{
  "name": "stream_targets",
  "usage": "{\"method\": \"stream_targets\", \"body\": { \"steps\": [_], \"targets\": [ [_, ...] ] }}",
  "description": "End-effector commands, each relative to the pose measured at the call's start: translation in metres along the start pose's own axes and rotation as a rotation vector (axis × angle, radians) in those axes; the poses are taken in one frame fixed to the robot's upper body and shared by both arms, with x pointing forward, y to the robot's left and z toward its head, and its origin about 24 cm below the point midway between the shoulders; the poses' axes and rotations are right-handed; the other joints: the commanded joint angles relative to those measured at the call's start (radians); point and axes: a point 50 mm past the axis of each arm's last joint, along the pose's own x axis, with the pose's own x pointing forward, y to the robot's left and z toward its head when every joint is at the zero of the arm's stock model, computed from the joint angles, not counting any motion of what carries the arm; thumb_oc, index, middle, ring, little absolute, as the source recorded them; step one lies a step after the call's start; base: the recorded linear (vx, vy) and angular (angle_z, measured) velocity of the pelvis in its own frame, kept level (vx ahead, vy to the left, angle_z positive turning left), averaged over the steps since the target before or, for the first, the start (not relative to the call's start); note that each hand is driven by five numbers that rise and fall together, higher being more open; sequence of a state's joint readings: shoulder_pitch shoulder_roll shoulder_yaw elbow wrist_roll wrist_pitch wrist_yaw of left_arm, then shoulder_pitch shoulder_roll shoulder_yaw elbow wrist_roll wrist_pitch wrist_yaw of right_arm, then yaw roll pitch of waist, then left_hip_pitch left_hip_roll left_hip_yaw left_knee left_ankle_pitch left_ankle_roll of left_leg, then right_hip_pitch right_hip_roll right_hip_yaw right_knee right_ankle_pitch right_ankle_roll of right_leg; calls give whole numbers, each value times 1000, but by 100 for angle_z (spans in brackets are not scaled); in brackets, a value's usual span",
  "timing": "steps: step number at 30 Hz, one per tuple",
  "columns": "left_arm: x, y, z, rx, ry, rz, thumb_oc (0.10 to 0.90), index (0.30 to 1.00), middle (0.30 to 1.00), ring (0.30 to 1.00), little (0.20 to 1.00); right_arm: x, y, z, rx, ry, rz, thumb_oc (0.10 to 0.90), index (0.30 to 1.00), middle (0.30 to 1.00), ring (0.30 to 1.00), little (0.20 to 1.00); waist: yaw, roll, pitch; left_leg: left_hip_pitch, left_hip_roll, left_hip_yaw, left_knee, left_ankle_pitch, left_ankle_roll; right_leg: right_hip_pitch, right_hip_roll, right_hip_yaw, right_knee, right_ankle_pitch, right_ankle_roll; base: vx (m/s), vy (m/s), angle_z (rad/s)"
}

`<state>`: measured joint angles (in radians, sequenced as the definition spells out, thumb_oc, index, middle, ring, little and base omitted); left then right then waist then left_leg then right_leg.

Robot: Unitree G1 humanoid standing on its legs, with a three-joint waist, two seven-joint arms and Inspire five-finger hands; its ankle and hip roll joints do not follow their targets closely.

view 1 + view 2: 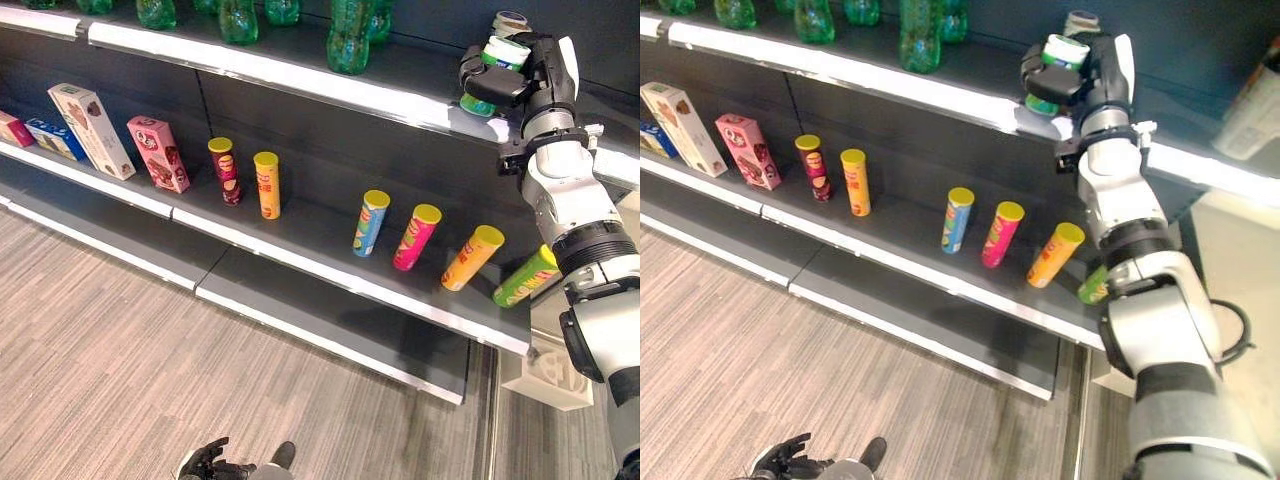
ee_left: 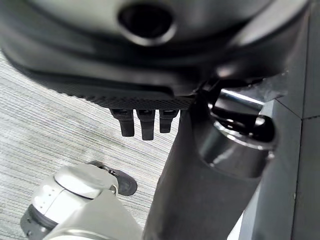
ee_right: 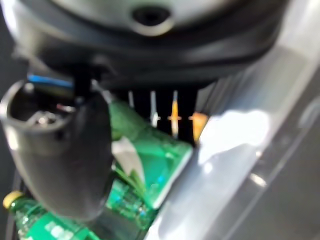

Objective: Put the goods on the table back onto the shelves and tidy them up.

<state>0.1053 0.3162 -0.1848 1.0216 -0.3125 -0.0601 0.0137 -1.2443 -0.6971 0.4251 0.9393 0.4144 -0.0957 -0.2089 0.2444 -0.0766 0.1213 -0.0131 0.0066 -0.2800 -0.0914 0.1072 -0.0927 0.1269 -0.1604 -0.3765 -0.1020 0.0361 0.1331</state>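
My right hand [image 1: 528, 78] is raised to the top shelf [image 1: 300, 80] at the right, its fingers curled round a green container with a white lid [image 1: 500, 55]. The container tilts over the shelf's front edge. In the right wrist view the thumb [image 3: 65, 160] presses the green container [image 3: 160, 165] against the fingers. A similar container [image 1: 512, 19] stands just behind it on the shelf. My left hand [image 1: 213, 461] hangs low over the floor with relaxed fingers [image 2: 142, 122], holding nothing.
Green bottles [image 1: 347, 38] line the top shelf. On the middle shelf [image 1: 330, 275] stand several chip tubes, among them a yellow one [image 1: 266, 184] and a pink one [image 1: 416, 237], with boxes [image 1: 157, 153] at the left. A white block [image 1: 552, 378] sits low at the right.
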Motion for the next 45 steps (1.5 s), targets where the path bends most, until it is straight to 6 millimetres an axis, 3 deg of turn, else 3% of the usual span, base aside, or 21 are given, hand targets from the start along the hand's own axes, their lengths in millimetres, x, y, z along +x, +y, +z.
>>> {"method": "stream_targets", "body": {
  "steps": [1, 9, 21, 37, 45],
  "targets": [
    [1, 17, 10, 79, -37, 44, 800, 900, 900, 900, 900, 12, -22, 60, -29, -203, -82, 400, 300, 300, 300, 300, 13, -22, -35, 14, -15, 121, 4, -97, 5, 38, -14, -13, 15, -44, 29, 0, 0, 0],
    [2, 14, 9, 78, -32, 44, 800, 900, 900, 900, 900, 13, -11, 54, -68, -176, -57, 400, 300, 300, 300, 300, 6, -28, -34, 20, -9, 130, 4, -105, 6, 35, -12, -3, 15, -44, 28, 0, 0, 0],
    [2, 13, 12, 87, -42, 48, 800, 900, 900, 900, 900, 16, -16, 33, -127, -57, -94, 400, 300, 300, 300, 300, 20, -32, -26, 8, -10, 119, 4, -102, 6, 27, -11, -12, 15, -45, 29, 0, -1, -2],
    [2, 15, 11, 91, -36, 54, 800, 900, 900, 900, 900, 17, -14, 32, -141, -40, -88, 400, 300, 300, 300, 300, 39, -40, -22, -7, -18, 99, 4, -99, 6, 26, -13, -33, 15, -44, 33, 6, 3, 3],
    [2, 15, 12, 100, -37, 53, 800, 900, 900, 900, 900, 18, -24, 28, -161, -10, -124, 400, 300, 300, 300, 300, 47, -42, -18, -18, -22, 87, 4, -94, 4, 21, -15, -44, 15, -43, 34, 0, 0, 0]
  ]
}}
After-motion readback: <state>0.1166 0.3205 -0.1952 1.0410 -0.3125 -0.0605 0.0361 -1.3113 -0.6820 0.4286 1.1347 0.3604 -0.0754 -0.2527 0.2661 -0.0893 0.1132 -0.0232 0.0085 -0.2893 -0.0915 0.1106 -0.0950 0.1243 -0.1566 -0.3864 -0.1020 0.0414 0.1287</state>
